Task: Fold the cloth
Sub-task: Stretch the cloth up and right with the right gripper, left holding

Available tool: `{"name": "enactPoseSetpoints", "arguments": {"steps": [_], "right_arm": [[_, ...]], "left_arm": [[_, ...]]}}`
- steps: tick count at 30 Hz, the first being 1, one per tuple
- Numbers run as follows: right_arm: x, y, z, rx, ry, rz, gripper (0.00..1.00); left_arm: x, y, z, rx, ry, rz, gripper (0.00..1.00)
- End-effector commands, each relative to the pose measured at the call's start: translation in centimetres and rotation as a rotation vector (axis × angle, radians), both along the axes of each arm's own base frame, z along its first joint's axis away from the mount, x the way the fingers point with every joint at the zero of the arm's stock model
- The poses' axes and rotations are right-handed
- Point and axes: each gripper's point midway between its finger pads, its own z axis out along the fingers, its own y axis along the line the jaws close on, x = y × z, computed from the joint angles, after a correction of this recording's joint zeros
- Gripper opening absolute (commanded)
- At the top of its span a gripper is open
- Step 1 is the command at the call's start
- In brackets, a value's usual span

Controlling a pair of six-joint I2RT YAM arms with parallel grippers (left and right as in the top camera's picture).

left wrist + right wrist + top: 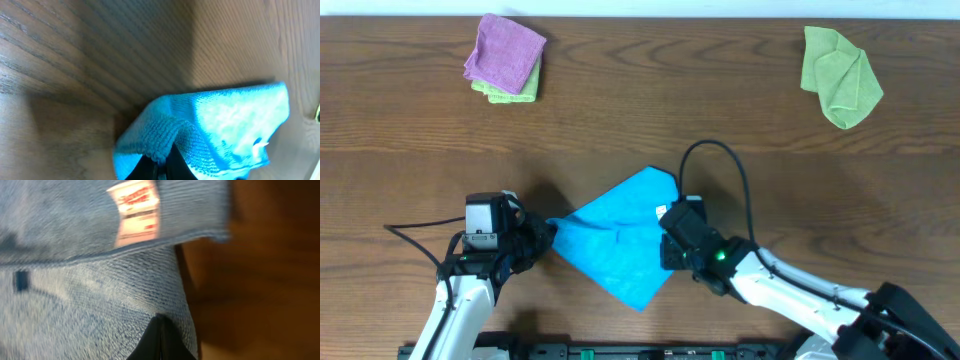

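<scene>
Where the table [720, 120] reaches its far edge, we see at the left a purple cloth [505, 50] lying on top of a light green cloth [515, 93], the two stacked and well apart from the arms. Along the near side, the left gripper [547, 236] is pinched tight on the left corner of the sky-blue cloth [615, 245]. From the left wrist we see the fabric bunched into a ridge just above the dark fingers [172, 167]. The sky-blue cloth lies in the near middle of the table as a rough diamond between the two arms, with a crease across its middle. Its white tag [136, 212] sits by the right edge. The right gripper [160, 325] is clamped on that right side, jaws together on the fabric. Far right at the back, a second green cloth [840, 75] lies crumpled alone.
</scene>
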Motion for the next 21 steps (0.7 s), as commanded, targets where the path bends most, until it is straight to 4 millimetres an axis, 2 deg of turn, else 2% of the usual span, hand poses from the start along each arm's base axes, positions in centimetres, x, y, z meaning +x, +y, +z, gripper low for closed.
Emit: {"name": "enactPoseSetpoints", "arguments": {"steps": [1, 7, 13, 21], "right_arm": [[0.9, -0.6, 0.1, 0.000, -0.009, 0.008, 0.01], [1.7, -1.1, 0.1, -0.035, -0.053, 0.017, 0.01], [3.7, -2.1, -0.3, -0.062, -0.101, 0.005, 0.01], [7.5, -5.5, -0.5, -0.070, -0.150, -0.104, 0.01]], "left_arm": [[0.7, 0.1, 0.8, 0.028, -0.041, -0.038, 0.06], [0.3, -0.2, 0.7, 0.013, -0.026, -0.047, 0.06], [-0.9, -0.4, 0.2, 0.002, 0.027, -0.059, 0.06], [-2.5, -0.5, -0.6, 0.002, 0.095, -0.064, 0.06]]}}
